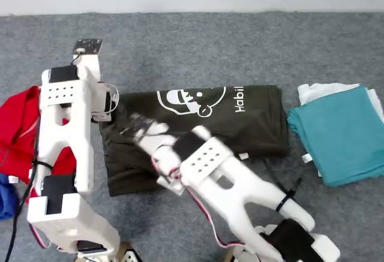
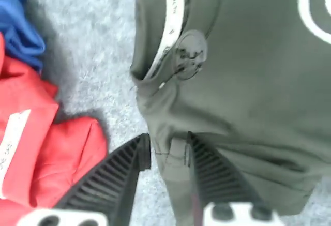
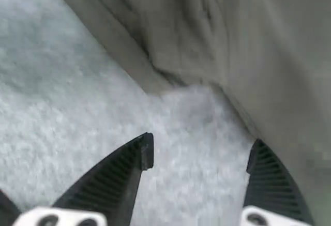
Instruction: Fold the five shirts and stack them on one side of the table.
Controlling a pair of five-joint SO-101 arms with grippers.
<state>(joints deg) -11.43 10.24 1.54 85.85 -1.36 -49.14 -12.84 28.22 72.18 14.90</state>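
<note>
On the grey felt-like table top (image 1: 198, 40), the dark olive cotton shirt w/ white print (image 1: 240, 124) lies mid-table, part-folded; folding it looks like the step in hand. My left gripper (image 2: 168, 153) pinches a fold of its edge. My right gripper (image 3: 199, 159) gapes wide just beside the cloth, so next it needs a bite on it.

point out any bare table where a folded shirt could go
Widest bare table runs behind the dark shirt. A narrow strip lies between it and the teal shirt. Crowded: red shirt, blue shirt and left arm at left, right arm near middle.
</note>
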